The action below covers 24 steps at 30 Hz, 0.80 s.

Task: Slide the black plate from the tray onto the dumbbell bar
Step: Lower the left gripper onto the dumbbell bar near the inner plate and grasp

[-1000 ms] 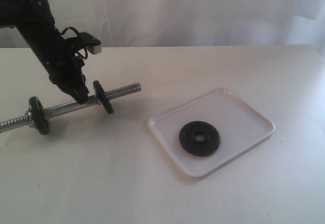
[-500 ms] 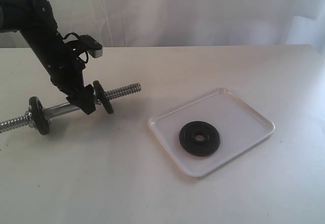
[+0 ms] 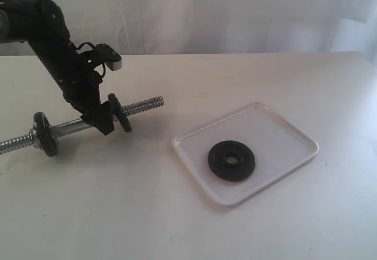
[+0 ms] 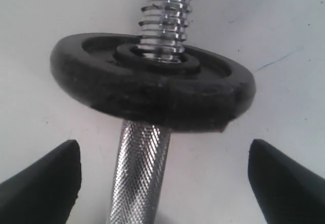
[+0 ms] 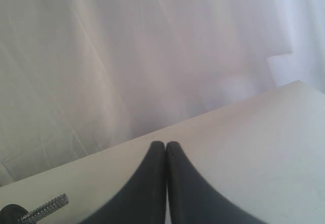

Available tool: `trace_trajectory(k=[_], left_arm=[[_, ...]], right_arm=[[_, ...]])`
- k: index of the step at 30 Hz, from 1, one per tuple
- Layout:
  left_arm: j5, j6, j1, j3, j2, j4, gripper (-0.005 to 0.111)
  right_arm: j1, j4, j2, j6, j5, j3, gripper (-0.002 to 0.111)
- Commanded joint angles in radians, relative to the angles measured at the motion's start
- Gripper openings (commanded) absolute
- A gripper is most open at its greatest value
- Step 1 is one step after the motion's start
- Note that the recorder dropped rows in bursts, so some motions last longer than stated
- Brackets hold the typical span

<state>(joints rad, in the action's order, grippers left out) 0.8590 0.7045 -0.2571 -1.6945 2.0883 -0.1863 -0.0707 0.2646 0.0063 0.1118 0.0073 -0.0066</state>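
Note:
The black plate (image 3: 231,160) lies flat in the white tray (image 3: 281,128) on the right half of the table. The dumbbell bar (image 3: 70,128) rests on the table at the left, a fitted black disc (image 3: 45,134) near its left end and another (image 3: 119,112) near its threaded right end. My left gripper (image 3: 103,121) stands open astride the knurled bar (image 4: 137,176), just left of the right disc (image 4: 152,87); its fingertips (image 4: 48,178) stay clear of the metal. My right gripper (image 5: 166,145) is shut and empty, out of the exterior view.
A white curtain (image 3: 235,12) hangs behind the table. The table's far edge (image 3: 235,53) runs along it. In the right wrist view the bar's threaded end (image 5: 45,208) shows at the lower corner.
My left arm has come down along the bar, bringing its gripper lower around the shaft beside the right disc. Bar, tray and black plate have not moved.

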Motion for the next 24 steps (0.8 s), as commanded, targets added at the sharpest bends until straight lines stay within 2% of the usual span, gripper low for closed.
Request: trace_trajectory(k=[1, 9, 19, 24], left_arm=[[-0.016, 0.009, -0.005, -0.006, 0.033, -0.005, 0.088], [-0.038, 0.032, -0.005, -0.004, 0.082, -0.005, 0.079], [-0.056, 0.032, -0.005, -0.004, 0.099, -0.008, 0.048], [-0.08, 0.032, -0.005, -0.004, 0.133, -0.013, 0.041]], right_arm=[[-0.004, -0.005, -0.006, -0.002, -0.007, 0.007, 0.0], [-0.004, -0.005, -0.006, -0.002, -0.007, 0.007, 0.0], [-0.004, -0.005, -0.006, -0.002, -0.007, 0.007, 0.0], [-0.004, -0.005, -0.006, -0.002, -0.007, 0.007, 0.0]])
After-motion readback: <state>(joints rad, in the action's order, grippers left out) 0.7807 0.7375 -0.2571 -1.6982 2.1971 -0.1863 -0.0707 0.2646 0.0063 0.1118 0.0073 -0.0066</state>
